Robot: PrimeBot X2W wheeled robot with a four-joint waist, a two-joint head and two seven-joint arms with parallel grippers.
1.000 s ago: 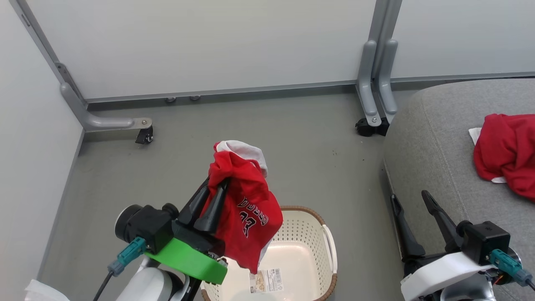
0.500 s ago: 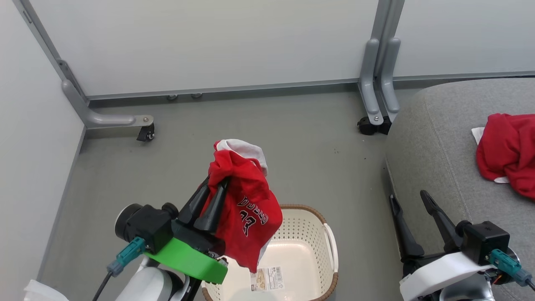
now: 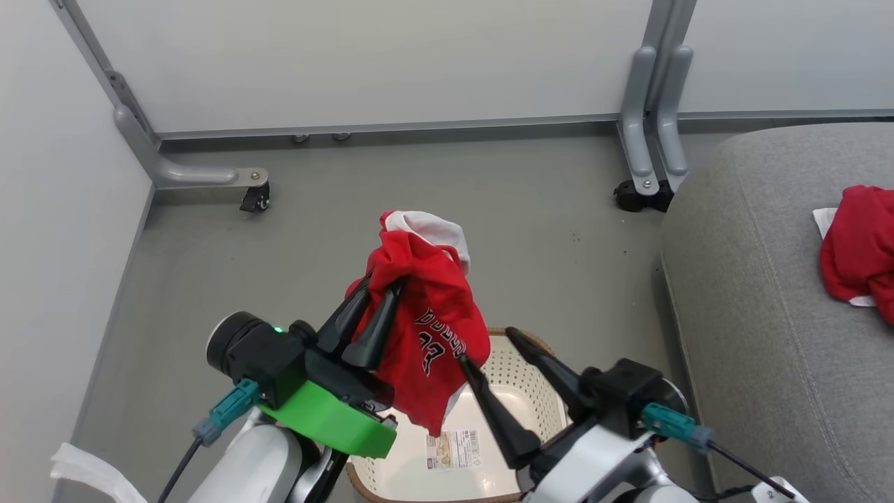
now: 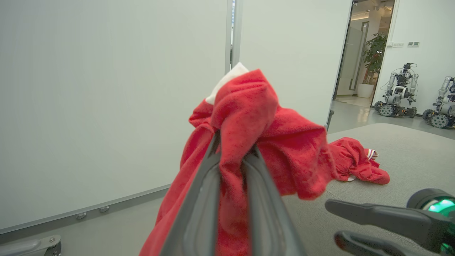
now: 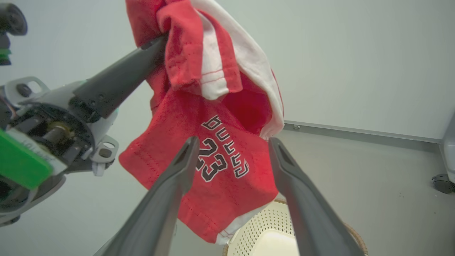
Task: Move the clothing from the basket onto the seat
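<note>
The left hand (image 3: 383, 285), at centre-left of the head view, is clamped on a bunched fold of a red garment (image 3: 436, 328), which hangs free in the air above the basket (image 3: 515, 381) at bottom centre. In the right wrist view, black letters outlined in white on the cloth read "BULLS" over the number "23", and white trim runs along its edges. The right hand (image 3: 485, 344) sits at lower centre, fingers spread and holding nothing, its tips just beside the hanging hem. A barcode sticker (image 3: 454, 448) lies on the basket's floor, its print too small to read. A second red garment (image 3: 859, 244) rests on the grey seat (image 3: 754, 314) at the right edge.
</note>
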